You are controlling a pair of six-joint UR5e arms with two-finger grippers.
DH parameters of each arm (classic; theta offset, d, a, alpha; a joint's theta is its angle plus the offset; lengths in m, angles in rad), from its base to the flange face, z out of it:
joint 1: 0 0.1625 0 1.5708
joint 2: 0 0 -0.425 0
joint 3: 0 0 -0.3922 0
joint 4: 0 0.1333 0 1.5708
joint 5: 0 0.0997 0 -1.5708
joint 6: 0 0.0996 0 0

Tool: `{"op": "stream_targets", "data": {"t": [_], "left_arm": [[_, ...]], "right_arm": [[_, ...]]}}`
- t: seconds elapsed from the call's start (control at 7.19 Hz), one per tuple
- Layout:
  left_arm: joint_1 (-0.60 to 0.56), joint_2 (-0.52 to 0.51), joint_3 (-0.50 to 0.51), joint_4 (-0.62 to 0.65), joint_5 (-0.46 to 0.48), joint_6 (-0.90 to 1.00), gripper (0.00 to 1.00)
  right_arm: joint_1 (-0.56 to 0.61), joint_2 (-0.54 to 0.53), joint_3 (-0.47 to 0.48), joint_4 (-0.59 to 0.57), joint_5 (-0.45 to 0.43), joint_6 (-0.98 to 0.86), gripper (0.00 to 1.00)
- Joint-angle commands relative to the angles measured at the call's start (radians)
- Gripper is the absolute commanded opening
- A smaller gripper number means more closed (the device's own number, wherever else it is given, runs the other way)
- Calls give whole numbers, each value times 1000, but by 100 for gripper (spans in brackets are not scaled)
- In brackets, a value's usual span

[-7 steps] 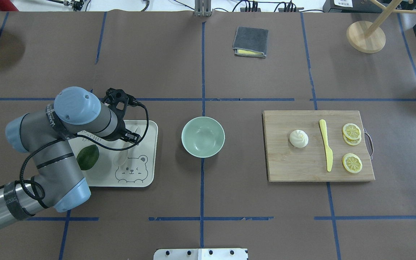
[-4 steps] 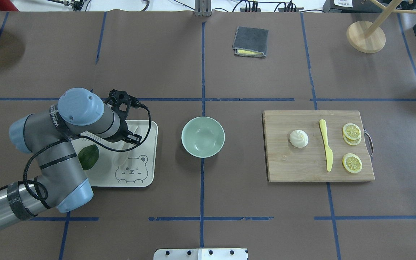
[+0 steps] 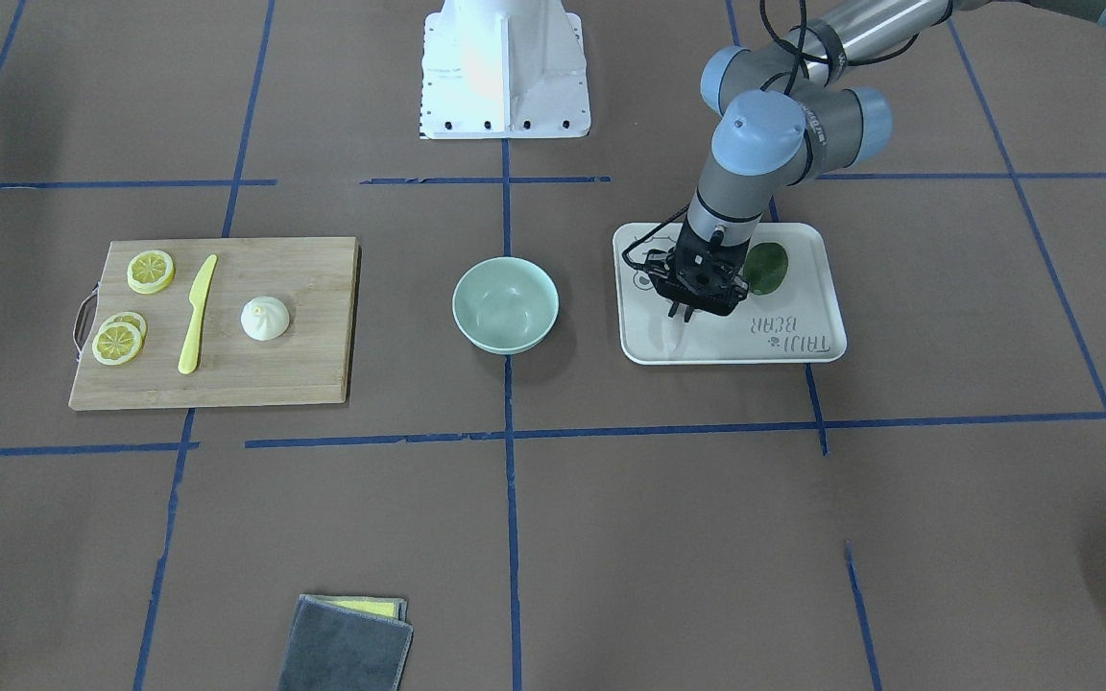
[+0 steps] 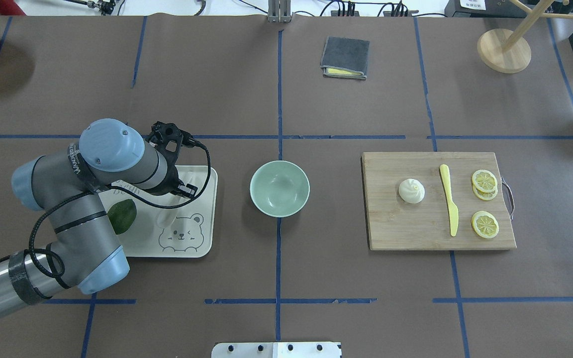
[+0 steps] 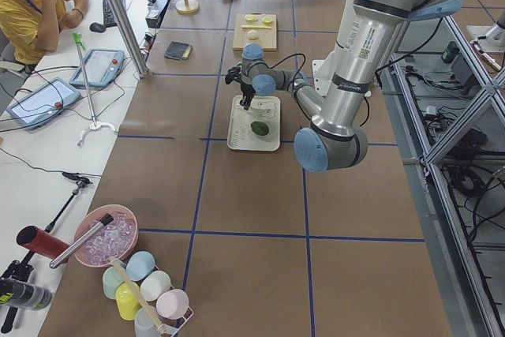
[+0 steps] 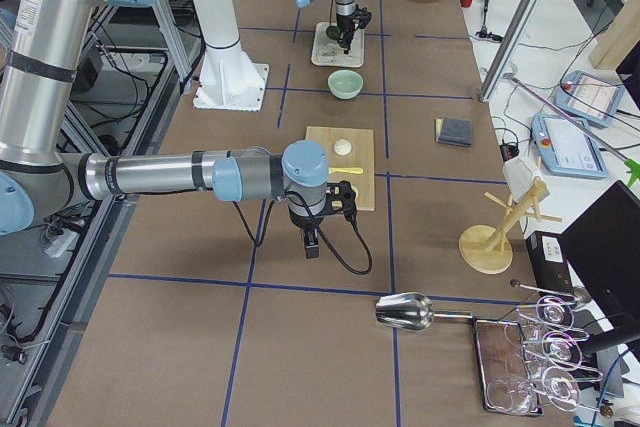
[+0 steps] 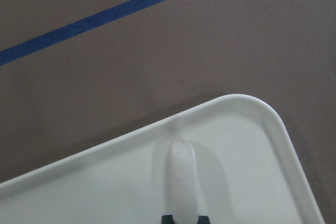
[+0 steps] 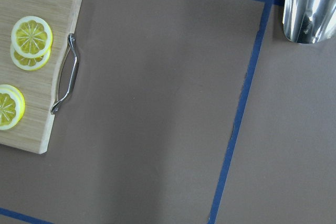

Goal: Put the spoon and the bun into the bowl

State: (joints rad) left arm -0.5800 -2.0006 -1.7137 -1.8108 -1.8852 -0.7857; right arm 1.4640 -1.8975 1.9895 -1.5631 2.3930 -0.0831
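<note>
The left gripper (image 3: 683,315) hangs fingers-down over the bear-print tray (image 4: 206,214). The left wrist camera shows its 2 dark fingertips pressed to either side of the spoon (image 7: 182,177) handle, so I judge it clamped on the spoon. The handle's end sticks out past the tips toward the tray's rounded corner. The scoop end sits low by the bear drawing, and I cannot tell whether it has left the surface.

The bowl (image 4: 279,188) stands empty near the tray, between it and the cutting board (image 4: 406,228). The bun (image 4: 411,190) sits on that board, apart from the yellow knife (image 4: 449,199) and the lemon slices (image 4: 484,223). The right gripper (image 6: 312,243) hovers beyond the board's handled end. It shows only in the right side view, so I cannot tell whether it is parted or closed.

The hold is on a narrow, smooth handle with the scoop reaching out to 1 side. On the lift the spoon could pivot or slip between the pads. A drooping scoop might also catch the tray's raised rim or the bowl's edge on the way across.

Only the wrist camera shows the pads meeting the handle, because overhead the arm's wrist covers most of the fingers. The overhead view shows the bowl's bare inside and where the scoop lies.
</note>
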Motion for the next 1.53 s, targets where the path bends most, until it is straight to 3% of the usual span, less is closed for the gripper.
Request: {"op": "stream_targets", "data": {"t": [0.0,0.28,0.56,1.11,1.25,1.39], "left_arm": [[0,-86,-50,112,0,-12,0],[11,-215,12,85,0,-144,0],[22,-320,173,-124,0,-389,0],[32,-339,220,-165,6,-509,0],[35,-339,221,-167,6,-504,26],[35,-336,220,-167,6,-497,61]], "right_arm": [[1,0,0,0,2,0,100],[1,0,0,0,6,3,100],[1,0,0,-3,29,3,100],[-1,0,0,-5,31,5,100],[1,0,-1,-6,46,5,100],[-1,0,-2,-5,46,6,100]]}}
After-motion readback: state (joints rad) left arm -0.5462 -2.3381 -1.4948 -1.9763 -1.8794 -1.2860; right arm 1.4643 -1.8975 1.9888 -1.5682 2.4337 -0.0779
